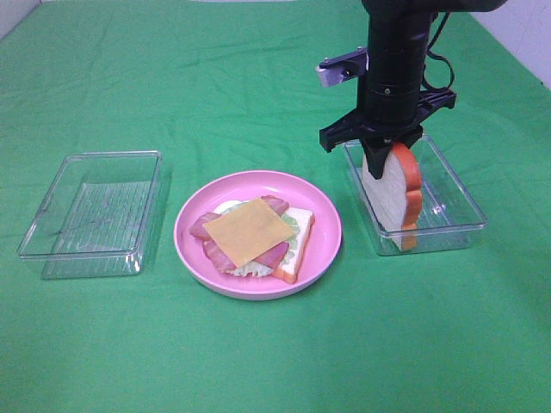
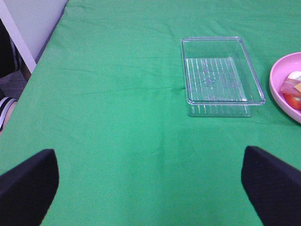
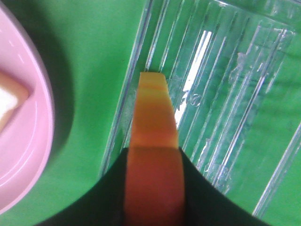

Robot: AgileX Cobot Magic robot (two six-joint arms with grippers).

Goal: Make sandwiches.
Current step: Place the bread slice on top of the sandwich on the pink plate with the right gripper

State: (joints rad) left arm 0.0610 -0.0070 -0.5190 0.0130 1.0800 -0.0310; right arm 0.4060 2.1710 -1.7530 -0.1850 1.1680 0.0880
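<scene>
The right pincer (image 1: 389,155) is clamped on a bread slice (image 1: 394,194), gripping it by its rounded top edge. The slice stands upright on edge, white face toward the left and orange-brown crust running round it, with its lower end down inside the right tray (image 1: 455,215). In the right wrist view the crust (image 3: 154,155) sits squeezed between the two dark fingers, above the ribbed clear floor of that tray (image 3: 221,94). Whether the slice's bottom edge touches the tray floor cannot be told.

Just left of that tray, in the middle of the green worktop (image 1: 258,77), sits a pink plate (image 1: 323,249). On it lies the open sandwich: a white bread slice (image 1: 297,245) at the bottom, pale lettuce (image 1: 254,269) showing at the near edge, reddish bacon strips (image 1: 217,255) across it, and a yellow cheese square (image 1: 248,232) on top, turned cornerwise.

Further left, apart from the plate, a second clear tray (image 1: 90,215) lies on the cloth.

The left pincer (image 2: 150,183) hangs over bare worktop with its fingers (image 2: 28,183) wide apart, holding nothing; the left tray (image 2: 218,77) and the plate's rim (image 2: 277,89) lie beyond it.
</scene>
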